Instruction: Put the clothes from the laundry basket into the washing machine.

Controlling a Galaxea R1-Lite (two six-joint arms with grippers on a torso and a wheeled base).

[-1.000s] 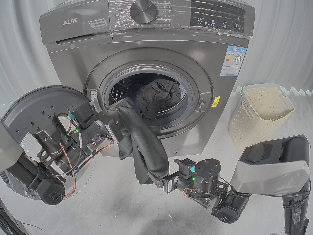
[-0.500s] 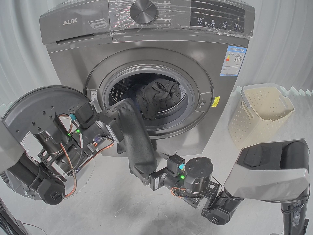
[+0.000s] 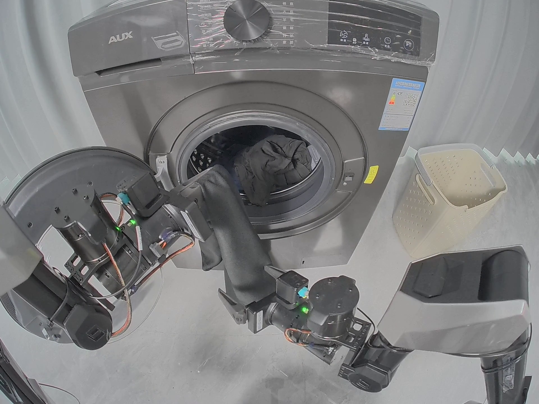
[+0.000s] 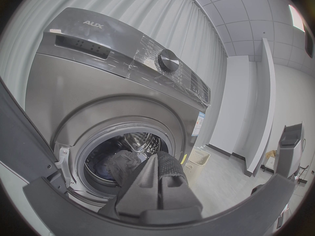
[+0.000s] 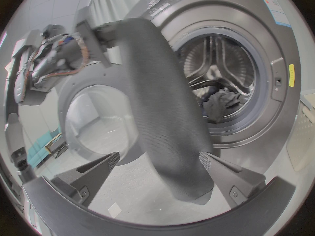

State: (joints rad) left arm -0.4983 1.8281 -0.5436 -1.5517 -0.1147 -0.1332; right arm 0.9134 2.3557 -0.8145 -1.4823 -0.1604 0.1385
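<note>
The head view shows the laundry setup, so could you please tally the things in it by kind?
Garments: 2 (grey garment hanging from the left gripper; black garment in the drum)
Washing machine: 1
Laundry basket: 1
Grippers: 2 (the left one, shut on the cloth; right gripper, open)
Total: 6

I have the washing machine (image 3: 252,85) straight ahead, its door (image 3: 67,175) standing open at left and the laundry basket (image 3: 418,209) on the floor at its right. A bundle (image 3: 272,166) lies in the drum (image 3: 202,155), and a long cloth (image 3: 236,237) hangs before the opening's left rim.
</note>
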